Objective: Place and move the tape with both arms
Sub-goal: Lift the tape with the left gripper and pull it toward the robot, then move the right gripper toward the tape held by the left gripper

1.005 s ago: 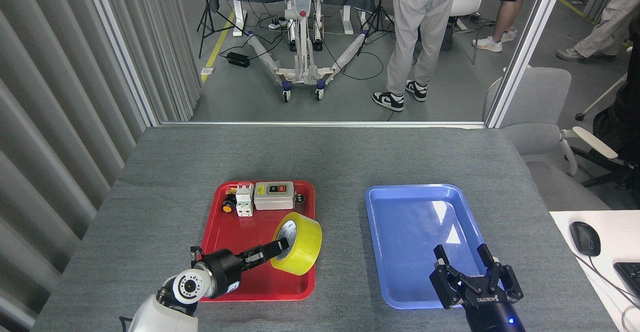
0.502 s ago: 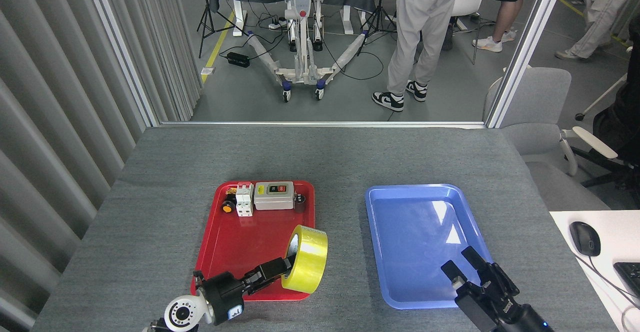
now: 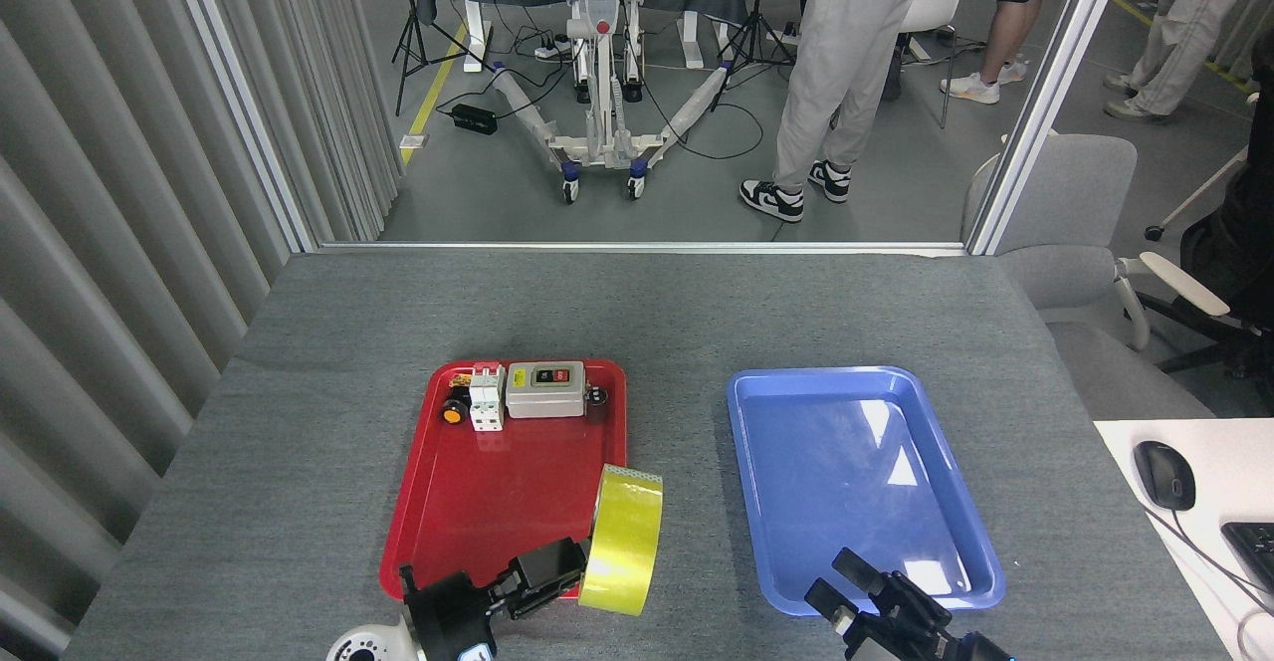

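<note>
Wide yellow see-through tape roll (image 3: 621, 540) up on edge at the near right corner of the red plastic tray (image 3: 468, 502), pinched by the black left gripper (image 3: 569, 563). Black right gripper (image 3: 864, 591) spread wide, near the blue plastic tray (image 3: 771, 402). Best to hold tight, go slow to the right, meet in the middle.

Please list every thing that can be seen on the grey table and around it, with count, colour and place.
tape: 1, translucent yellow, on edge at the red tray's near right corner, held by the left gripper
red tray: 1, red, left of table centre
switch box: 1, grey-white, far end of red tray
circuit breaker: 1, white, left of switch box
blue tray: 1, blue, right of red tray, nothing in it
mouse: 1, black, white desk at right
people: mostly legs, on the floor beyond the table
left gripper: 1, black, gripping the tape
right gripper: 1, black, fingers apart, at blue tray's near edge
</note>
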You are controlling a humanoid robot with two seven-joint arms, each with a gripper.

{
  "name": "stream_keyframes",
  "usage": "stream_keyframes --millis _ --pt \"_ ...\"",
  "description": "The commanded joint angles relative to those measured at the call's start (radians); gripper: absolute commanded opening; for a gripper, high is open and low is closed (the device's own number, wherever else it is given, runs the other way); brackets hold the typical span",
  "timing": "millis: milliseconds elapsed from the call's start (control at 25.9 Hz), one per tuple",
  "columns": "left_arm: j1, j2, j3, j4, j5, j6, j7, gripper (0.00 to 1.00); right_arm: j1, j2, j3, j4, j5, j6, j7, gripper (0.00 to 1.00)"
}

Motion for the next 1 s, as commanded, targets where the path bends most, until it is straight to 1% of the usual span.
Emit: stream_keyframes --millis 0,39,77,116,193,271,348,425,502,618,773,966 --pt "0.085 -0.007 -0.051 -0.059 0.015 -0.058 -0.003 0.0 -0.01 0.032 0.012 -0.031 0.081 0.0 0.052 1.0" --pt "0.105 -0.007 -0.066 -0.073 0.016 -0.074 -0.002 0.0 -0.016 0.04 0.012 -0.048 0.133 0.0 0.06 1.0" --pt "0.121 -0.007 -0.077 -0.084 0.016 -0.08 -0.002 0.0 -0.024 0.039 0.012 -0.064 0.17 0.0 0.06 1.0" --pt "0.128 -0.007 -0.081 -0.092 0.016 -0.08 -0.002 0.0 -0.03 0.029 0.014 -0.083 0.189 0.0 0.06 1.0" --pt "0.128 -0.01 -0.084 -0.093 0.016 -0.078 0.001 0.0 -0.022 0.006 0.015 -0.129 0.193 0.0 0.06 1.0" --pt "0.127 -0.024 -0.084 -0.093 0.013 -0.075 0.003 0.0 -0.013 -0.047 0.014 -0.161 0.192 0.0 0.059 1.0" --pt "0.122 -0.035 -0.083 -0.093 0.007 -0.072 0.003 0.0 0.004 -0.095 -0.001 -0.161 0.186 0.0 0.054 1.0" --pt "0.119 -0.035 -0.083 -0.093 0.006 -0.071 0.003 0.0 0.016 -0.123 -0.011 -0.152 0.186 0.0 0.049 1.0" --pt "0.116 -0.036 -0.083 -0.092 -0.001 -0.065 0.006 0.0 0.018 -0.126 -0.011 -0.146 0.186 0.0 0.046 1.0" --pt "0.11 -0.035 -0.081 -0.089 -0.013 -0.014 0.007 0.0 0.019 -0.123 0.002 -0.152 0.186 0.0 0.043 1.0" --pt "0.105 -0.032 -0.078 -0.092 -0.016 -0.009 0.007 0.0 0.061 -0.121 0.015 -0.163 0.19 0.0 0.032 0.99" --pt "0.101 -0.024 -0.078 -0.092 -0.016 -0.011 0.007 0.0 0.036 -0.113 0.026 -0.161 0.202 0.0 0.032 0.99"
